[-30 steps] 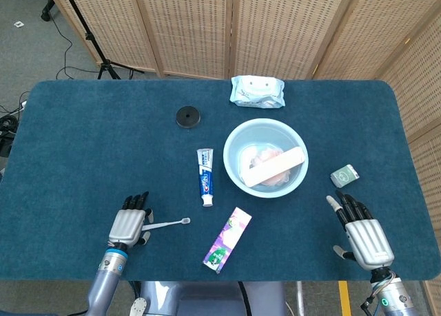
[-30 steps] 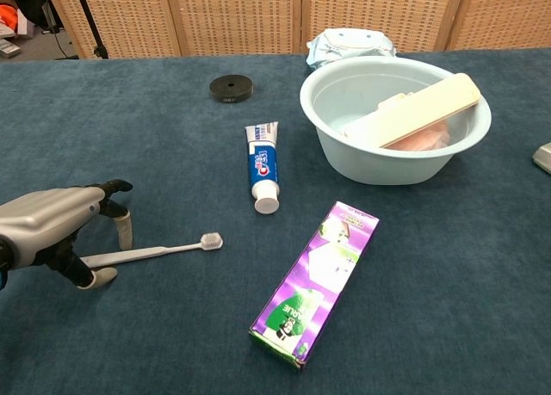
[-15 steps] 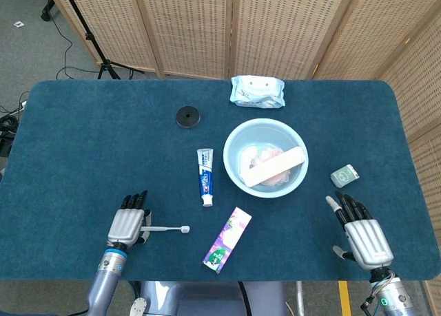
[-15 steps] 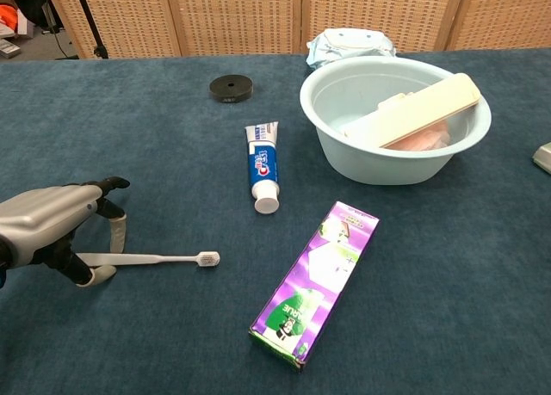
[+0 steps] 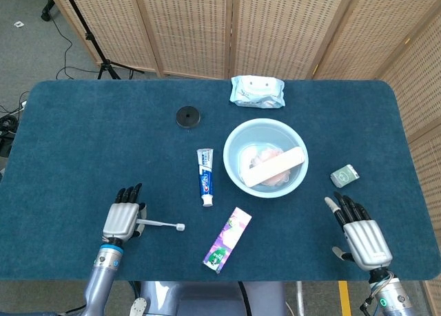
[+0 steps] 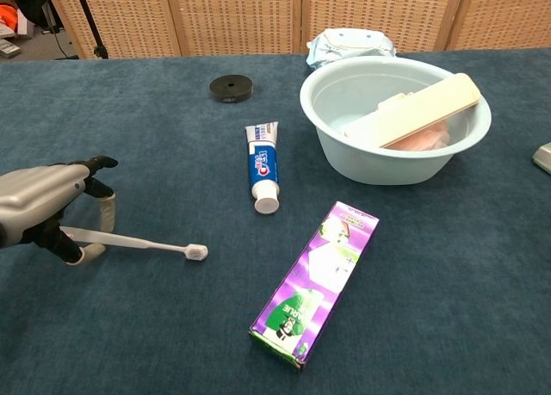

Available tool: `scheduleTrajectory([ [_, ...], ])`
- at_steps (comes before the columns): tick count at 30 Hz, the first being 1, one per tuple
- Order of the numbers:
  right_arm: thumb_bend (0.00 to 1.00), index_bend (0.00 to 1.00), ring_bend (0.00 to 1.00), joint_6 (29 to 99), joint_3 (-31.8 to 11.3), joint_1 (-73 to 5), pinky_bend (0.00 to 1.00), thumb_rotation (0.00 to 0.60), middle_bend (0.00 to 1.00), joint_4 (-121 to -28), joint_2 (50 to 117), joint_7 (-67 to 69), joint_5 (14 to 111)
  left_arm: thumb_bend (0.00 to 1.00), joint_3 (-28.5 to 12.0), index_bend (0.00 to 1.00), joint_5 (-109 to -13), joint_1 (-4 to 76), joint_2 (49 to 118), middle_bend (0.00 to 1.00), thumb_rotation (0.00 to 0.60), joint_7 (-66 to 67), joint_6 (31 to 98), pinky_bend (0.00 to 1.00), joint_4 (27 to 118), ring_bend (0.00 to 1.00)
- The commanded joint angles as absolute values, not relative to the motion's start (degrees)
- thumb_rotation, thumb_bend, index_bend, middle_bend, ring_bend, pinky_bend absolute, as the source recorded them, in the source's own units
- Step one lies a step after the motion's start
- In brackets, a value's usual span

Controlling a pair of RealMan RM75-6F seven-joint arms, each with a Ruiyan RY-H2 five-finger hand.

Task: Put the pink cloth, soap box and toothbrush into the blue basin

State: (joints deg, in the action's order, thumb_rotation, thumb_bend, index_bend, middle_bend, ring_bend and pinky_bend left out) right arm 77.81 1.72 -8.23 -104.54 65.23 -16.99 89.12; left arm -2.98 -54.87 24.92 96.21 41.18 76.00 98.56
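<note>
Toothbrush held only by its handle end, far from the basin

Toothbrush (image 6: pixel 138 241), a slim white plastic one with a small bristled head, is the last of the three items outside the round pale-blue plastic basin (image 5: pixel 232 140); it lies low over the dark blue carpeted table (image 5: pixel 83 137) near the front left edge, handle end under the left hand (image 6: pixel 39 207), head pointing right. The basin sits well apart, to the right and further back, with the cream rectangular soap box (image 5: pixel 275 166) leaning across its rim and the pink cloth (image 5: pixel 265 154) beneath it.

The risk is the grip. The left fingers (image 6: pixel 105 211) look pinched on the very end of the handle, so the long free length could pivot or slip out during a lift, most likely as the wrist turns toward the basin. The blue-and-white toothpaste tube (image 5: pixel 205 175) and the purple carton (image 5: pixel 228 239) lie between hand and basin; a low carry could knock them.

The left hand is palm down, knuckles raised, fingers curled down to the handle. The right hand (image 5: pixel 362 232) rests flat at the front right, fingers spread, holding nothing.
</note>
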Motion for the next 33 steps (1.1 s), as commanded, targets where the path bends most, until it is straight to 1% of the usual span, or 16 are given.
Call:
scheduleTrajectory([
  [1,0.1,0.05,0.0,77.83,1.71,-8.19,0.14,0.6,0.0,-104.58,65.22,-17.03,89.13,0.38,-3.43,0.75,-55.33,24.89,95.94,0.0,0.6,40.68,76.26,0.0,98.57,0.0],
  [6,0.1,0.05,0.0,77.77,1.67,-8.17,0.14,0.6,0.0,-104.61,65.19,-17.09,89.11,0.42,-4.79,0.86,-56.57,24.9,95.32,0.0,0.6,39.38,76.97,0.0,98.4,0.0],
  [9,0.1,0.05,0.0,77.73,1.65,-8.16,0.14,0.6,0.0,-104.6,65.21,-17.13,89.12,0.43,-5.48,0.9,-57.12,25.03,94.94,0.0,0.6,38.89,77.1,0.0,98.56,0.0],
  [13,0.1,0.05,0.0,77.65,1.64,-8.15,0.14,0.6,0.0,-104.59,65.21,-17.14,89.1,0.43,-6.42,0.91,-57.38,25.39,94.59,0.0,0.6,38.69,77.03,0.0,98.61,0.0],
  [20,0.1,0.05,0.0,77.0,1.48,-8.33,0.14,0.6,0.0,-104.38,65.25,-16.99,88.44,0.43,-9.5,0.91,-57.13,27.22,93.99,0.0,0.6,39.07,76.37,0.0,99.07,0.0],
  [33,0.1,0.05,0.0,75.16,0.73,-8.93,0.14,0.6,0.0,-103.27,65.64,-16.95,85.5,0.44,-18.12,0.92,-54.34,34.14,93.59,0.0,0.6,39.3,72.65,0.0,97.72,0.0],
])
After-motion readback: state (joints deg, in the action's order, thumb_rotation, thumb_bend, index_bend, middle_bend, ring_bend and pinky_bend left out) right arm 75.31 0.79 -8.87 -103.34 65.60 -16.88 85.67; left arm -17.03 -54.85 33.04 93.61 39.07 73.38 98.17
